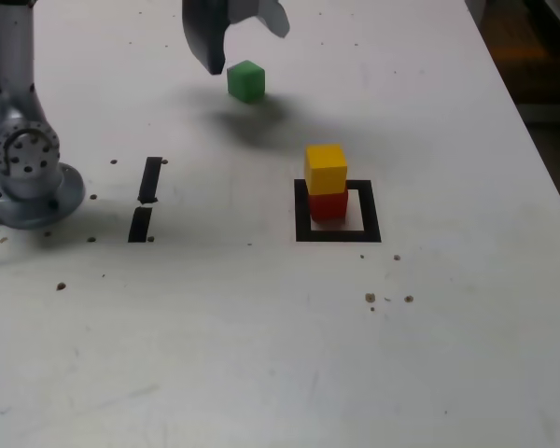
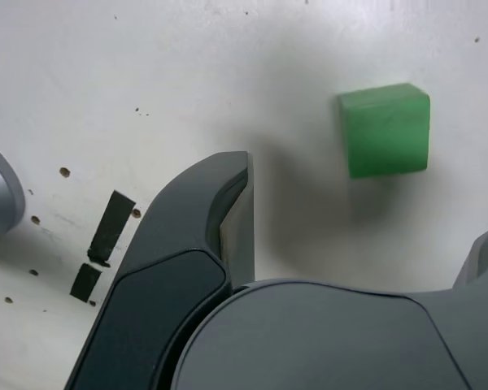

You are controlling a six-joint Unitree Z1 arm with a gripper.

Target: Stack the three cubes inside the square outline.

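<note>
Step in hand: I judge this is the pick of the last block, the green cube [image 1: 246,81], which sits alone near the top centre of the exterior frame.
My gripper [image 1: 245,33]: spread wide and holding nothing; it hangs at the top edge of the exterior frame, above the cube and not touching it.
Doing it well: I should centre the cube between my two fingers before I come down, square my fingers to its flat sides, and close only when the cube is fully between them.
Cube against my fingers: in the wrist view the green cube [image 2: 385,130] lies upper right, apart from my dark finger [image 2: 215,219], in the open gap, not yet between the tips.
Stack so far: the yellow cube [image 1: 326,168] sits on the red cube [image 1: 329,204] inside the black square [image 1: 339,235], right of centre in the exterior frame, well apart from the green one.
Watch for: a nudged cube sliding away.
</note>
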